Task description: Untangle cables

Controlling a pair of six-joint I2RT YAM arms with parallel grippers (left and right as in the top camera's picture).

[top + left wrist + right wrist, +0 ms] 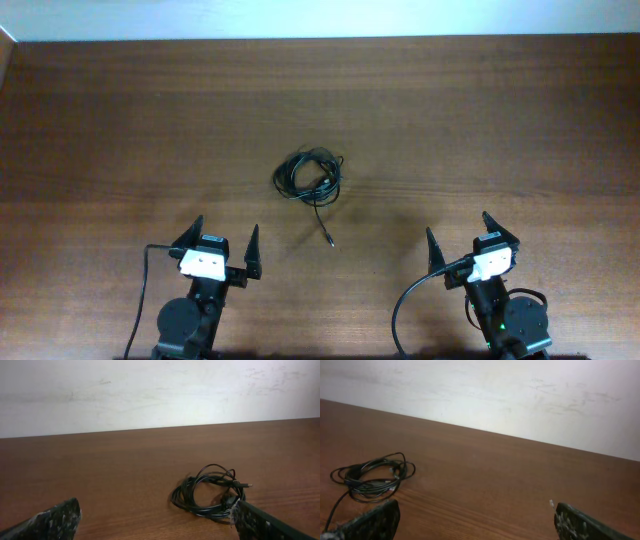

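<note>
The cables (pixel 310 176) lie bunched in a small coil of thin black wire at the middle of the brown table, with one loose end and its plug trailing toward the front (pixel 329 240). The coil shows in the left wrist view (pixel 210 491) ahead and to the right, and in the right wrist view (pixel 372 477) at the far left. My left gripper (pixel 218 243) is open and empty at the front left, short of the coil. My right gripper (pixel 465 240) is open and empty at the front right, well apart from it.
The wooden table (pixel 480 120) runs back to a pale wall (pixel 160 390). Thick black arm cables hang by the left base (pixel 145 290) and the right base (pixel 410 300) at the front edge.
</note>
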